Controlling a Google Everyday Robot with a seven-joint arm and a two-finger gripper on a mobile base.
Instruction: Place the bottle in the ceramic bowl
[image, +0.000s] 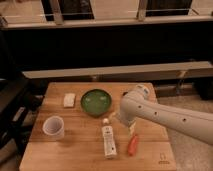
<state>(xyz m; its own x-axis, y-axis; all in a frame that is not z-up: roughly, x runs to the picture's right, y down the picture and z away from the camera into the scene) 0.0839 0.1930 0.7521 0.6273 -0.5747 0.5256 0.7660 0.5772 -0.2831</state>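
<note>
A light butcher-block wooden bench (75, 155) filled the lower frame. Behind it, a pale horizontal rail (75, 72) ran beneath a dark wall panel (100, 45). Grey floor (192, 159) lay lower right.

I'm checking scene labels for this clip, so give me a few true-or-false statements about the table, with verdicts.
1. The slim white plastic bottle lies inside the round green ceramic bowl. False: it lies on the wooden table, in front of the bowl.
2. The bowl is empty. True.
3. The gripper grasps the bottle. False: it hangs under the end of the white arm, just right of the bottle, holding nothing.
4. A white cup stands left of the bottle. True.
</note>
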